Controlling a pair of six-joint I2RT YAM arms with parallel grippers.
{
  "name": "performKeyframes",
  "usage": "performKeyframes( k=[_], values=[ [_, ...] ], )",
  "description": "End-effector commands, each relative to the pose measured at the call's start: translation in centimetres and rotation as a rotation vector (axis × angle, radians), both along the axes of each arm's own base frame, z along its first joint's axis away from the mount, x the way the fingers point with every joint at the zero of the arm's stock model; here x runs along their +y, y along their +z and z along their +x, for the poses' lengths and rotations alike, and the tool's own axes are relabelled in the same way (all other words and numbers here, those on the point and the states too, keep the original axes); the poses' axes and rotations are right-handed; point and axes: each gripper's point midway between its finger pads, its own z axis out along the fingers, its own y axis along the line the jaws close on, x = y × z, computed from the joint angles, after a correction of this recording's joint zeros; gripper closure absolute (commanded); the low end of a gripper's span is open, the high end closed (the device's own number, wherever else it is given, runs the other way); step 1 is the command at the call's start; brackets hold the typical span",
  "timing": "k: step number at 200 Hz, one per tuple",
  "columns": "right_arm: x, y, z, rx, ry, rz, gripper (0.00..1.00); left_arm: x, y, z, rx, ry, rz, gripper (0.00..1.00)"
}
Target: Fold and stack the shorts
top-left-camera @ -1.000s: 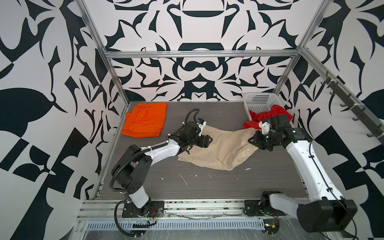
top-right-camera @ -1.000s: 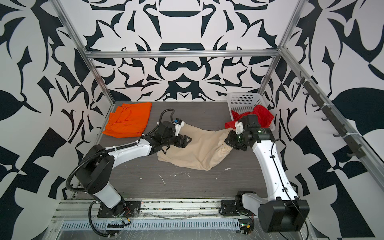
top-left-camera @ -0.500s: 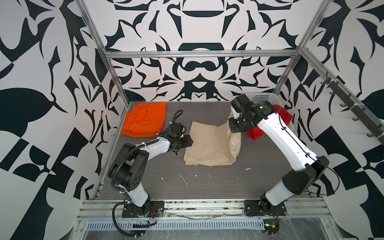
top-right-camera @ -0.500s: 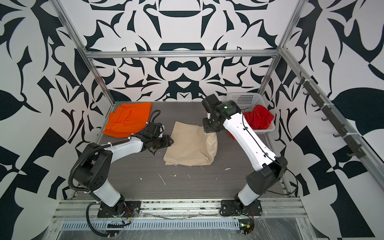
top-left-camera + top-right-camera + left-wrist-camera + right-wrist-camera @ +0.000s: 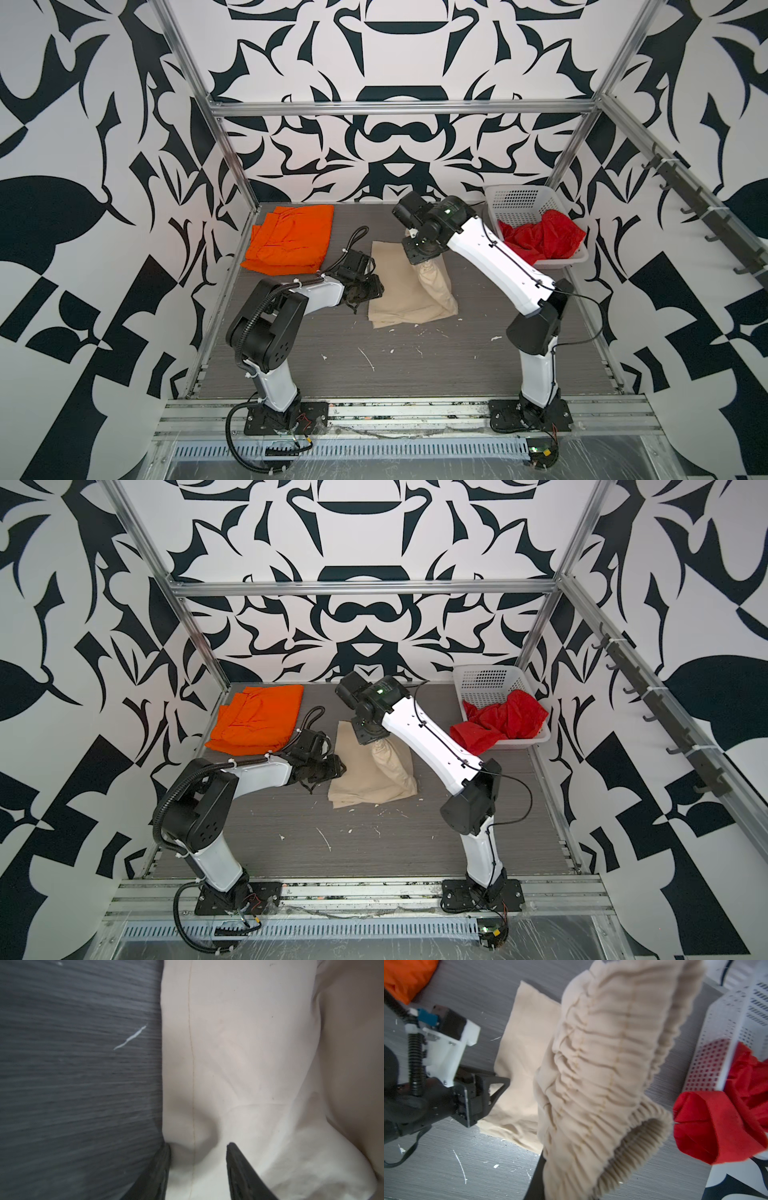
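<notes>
Folded over leftward since the earlier frame, the beige shorts (image 5: 409, 299) at centre are pinched at the waistband (image 5: 612, 1064) by the right gripper (image 5: 420, 262), fingertips hidden in cloth, while the left gripper (image 5: 198, 1145) is spread astride their nine-o'clock edge.

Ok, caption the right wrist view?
Beige shorts' gathered waistband hoisted close-up; left gripper at their edge, red shorts spilling from basket.

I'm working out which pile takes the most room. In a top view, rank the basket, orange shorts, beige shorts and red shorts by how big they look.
1. basket
2. orange shorts and beige shorts: about alike. The beige pair is half lifted, so unsure.
3. red shorts, bunched up, smallest.
</notes>
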Motion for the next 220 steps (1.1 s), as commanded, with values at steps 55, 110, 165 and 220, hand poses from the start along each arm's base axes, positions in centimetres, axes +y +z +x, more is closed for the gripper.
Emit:
performKeyframes(
  k=[55, 110, 165, 220],
  values=[
    [6.8, -7.0, 0.8, 0.127, 0.06, 0.109, 0.82, 3.1, -0.5, -1.4, 0.061, 0.081, 0.004, 0.45],
    [11.8, -11.4, 1.4, 0.208, 0.113, 0.267, 0.3, 7.4, 2.3, -2.0, 0.043, 0.221, -0.167, 0.33],
    [11.9, -3.6, 0.8, 0.122, 0.173, 0.503, 0.17, 8.0, 5.3, -2.2, 0.026, 0.278, -0.412, 0.21],
    [6.1, -8.3, 1.8, 0.215, -0.025, 0.572, 0.21, 6.8, 5.4, -2.2, 0.037, 0.27, -0.536, 0.17]
  ],
)
